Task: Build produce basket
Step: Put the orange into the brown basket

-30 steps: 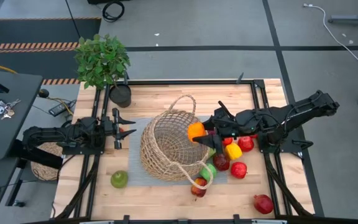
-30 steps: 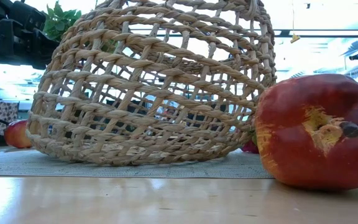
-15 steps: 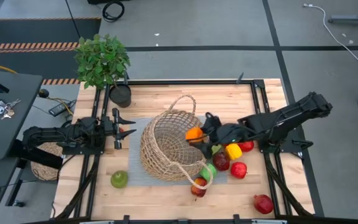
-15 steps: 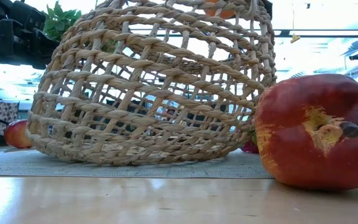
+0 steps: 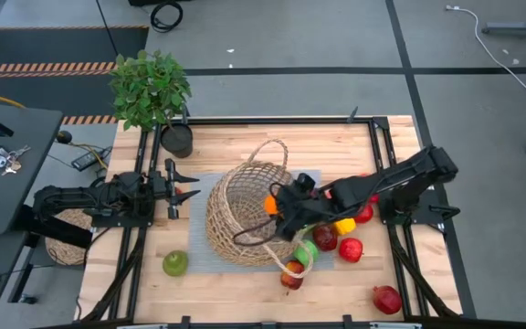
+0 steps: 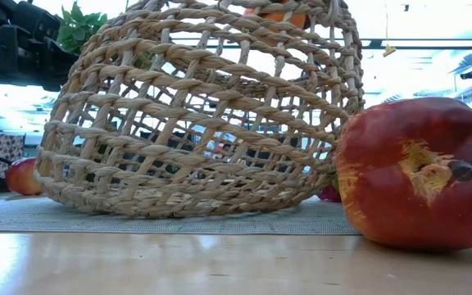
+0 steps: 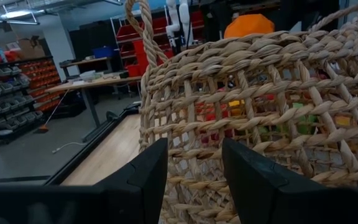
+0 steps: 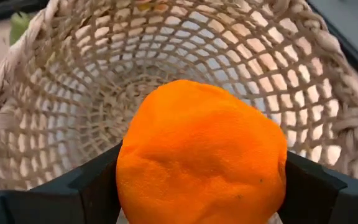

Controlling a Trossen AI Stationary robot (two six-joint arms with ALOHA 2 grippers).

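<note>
The woven basket [image 5: 236,215] stands upright on a grey mat [image 5: 210,259], its mouth facing up. My right gripper [image 5: 275,208] is at that mouth, shut on an orange [image 8: 201,149]. The orange also shows above the basket's wall [image 6: 285,15]. More produce lies right of the basket: a yellow pepper [image 5: 343,224], red apples [image 5: 351,249] and a green fruit [image 5: 306,251]. A pomegranate [image 5: 387,298] sits near the front edge and a green apple [image 5: 174,263] at the front left. My left gripper [image 5: 186,183] waits left of the basket, open on nothing. My right gripper pinches the orange between its two fingers [image 8: 98,183], one on each of two opposite sides [image 8: 129,177]. The fingers come slanting down from the table's right, pointing into the basket's mouth. The orange is lifted clear, above the basket's hollow.
A potted plant [image 5: 151,87] stands at the far left corner. A smaller wicker object [image 5: 62,245] lies off the table's left edge. A red fruit [image 6: 23,176] sits near my left gripper. Dark rails [image 5: 400,265] run along both sides.
My right gripper has carried the orange toward the table's left and down, from beside the produce pile to the basket's mouth. It has tipped its fingers downward and rolled. The basket and the other produce have stayed put.
</note>
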